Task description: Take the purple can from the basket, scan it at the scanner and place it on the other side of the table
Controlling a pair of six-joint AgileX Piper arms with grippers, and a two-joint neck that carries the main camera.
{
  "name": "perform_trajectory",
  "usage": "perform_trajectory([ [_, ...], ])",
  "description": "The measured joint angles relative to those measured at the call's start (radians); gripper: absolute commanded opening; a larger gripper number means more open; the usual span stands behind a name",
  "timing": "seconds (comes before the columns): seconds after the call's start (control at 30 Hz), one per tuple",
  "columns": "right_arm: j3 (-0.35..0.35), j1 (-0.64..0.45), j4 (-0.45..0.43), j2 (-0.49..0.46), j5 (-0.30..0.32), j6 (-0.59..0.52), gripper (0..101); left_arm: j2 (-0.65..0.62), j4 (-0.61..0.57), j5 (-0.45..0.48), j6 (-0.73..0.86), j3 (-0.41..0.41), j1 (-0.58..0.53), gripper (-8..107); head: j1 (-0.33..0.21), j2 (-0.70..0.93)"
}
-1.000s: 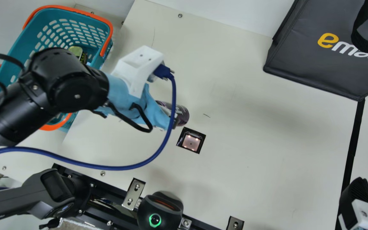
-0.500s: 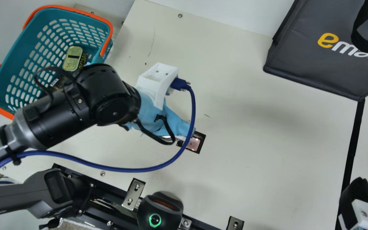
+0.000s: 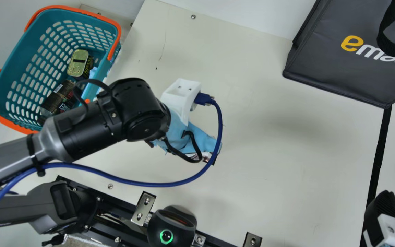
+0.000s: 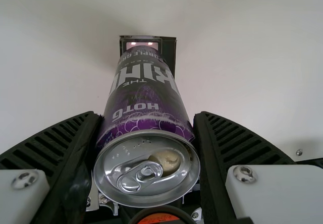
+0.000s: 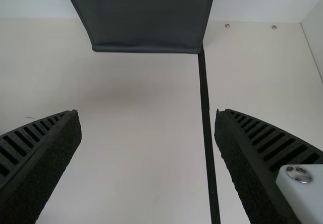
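One purple can [image 4: 146,90], gripped between both fingers of your left gripper [image 4: 148,114], lid at the gripper end, long axis running outward, far end toward the scanner [image 4: 168,48], where you cannot tell contact from gap

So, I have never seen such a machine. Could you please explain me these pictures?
This is a two-armed robot at a cream table. The main view looks down from a camera on its neck; each wrist view comes from a camera on that arm. The left end effector grips a purple can, whose far end covers part of the lit scanner in the table. The right end effector is open and holds nothing. At the main view's left is a teal basket with a gold-topped tin inside; at upper right, a dark bag.
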Motion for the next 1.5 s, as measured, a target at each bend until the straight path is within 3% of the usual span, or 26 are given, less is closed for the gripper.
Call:
perform_trajectory([
  [0.97, 0.000, 0.000, 0.000, 0.000, 0.000, 0.000, 95, 0.043, -0.006, 0.000, 0.032, -0.006, -0.001, -8, 0.000, 0.000],
  [1.5, 0.000, 0.000, 0.000, 0.000, 0.000, 0.000, 95, 0.054, -0.024, 0.000, 0.045, -0.005, -0.002, 45, 0.000, 0.000],
])
